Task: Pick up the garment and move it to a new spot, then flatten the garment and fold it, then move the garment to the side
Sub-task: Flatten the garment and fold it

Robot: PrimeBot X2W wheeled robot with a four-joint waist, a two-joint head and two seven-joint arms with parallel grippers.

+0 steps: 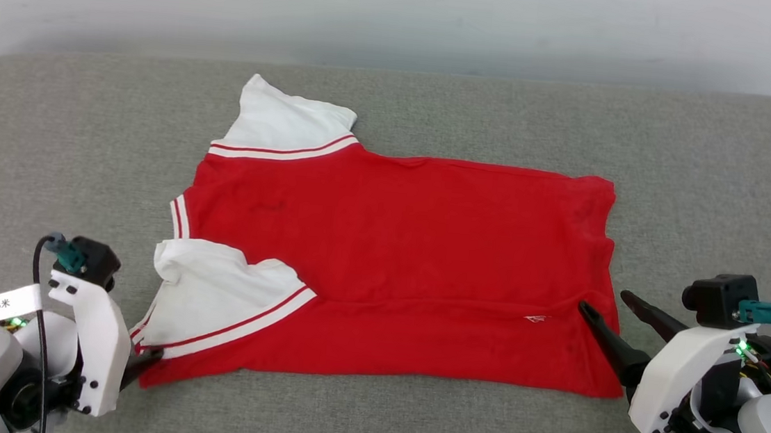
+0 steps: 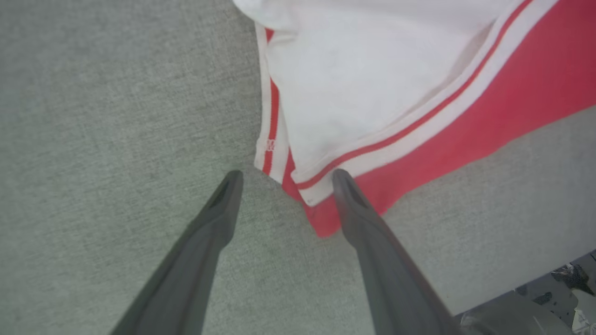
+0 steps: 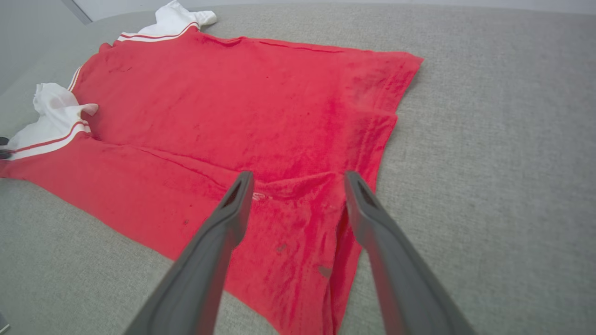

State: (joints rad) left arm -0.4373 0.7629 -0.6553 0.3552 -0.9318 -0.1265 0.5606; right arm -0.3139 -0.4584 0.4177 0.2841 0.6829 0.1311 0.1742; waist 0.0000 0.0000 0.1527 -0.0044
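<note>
Centrally, the red jersey shirt [image 1: 390, 245] lies spread on the grey fabric surface [image 1: 84, 148], plain red side up, its neck end toward my left and its hem toward my right. Its near long edge is folded up over the body, which leaves a crease running from the near white sleeve [image 1: 225, 293] to the hem. The far white sleeve [image 1: 282, 120] sticks out past the far edge.

In the left wrist view, I see the left gripper [image 2: 286, 174] with its fingers spread wide about the shirt's [image 2: 512, 93] near left corner, one finger over the red edge and holding nothing.

In the right wrist view, the right gripper [image 3: 299, 174] also stands wide and empty above the shirt's [image 3: 233, 107] hem end near the crease. A pale wall [image 1: 403, 9] rises behind the surface.
</note>
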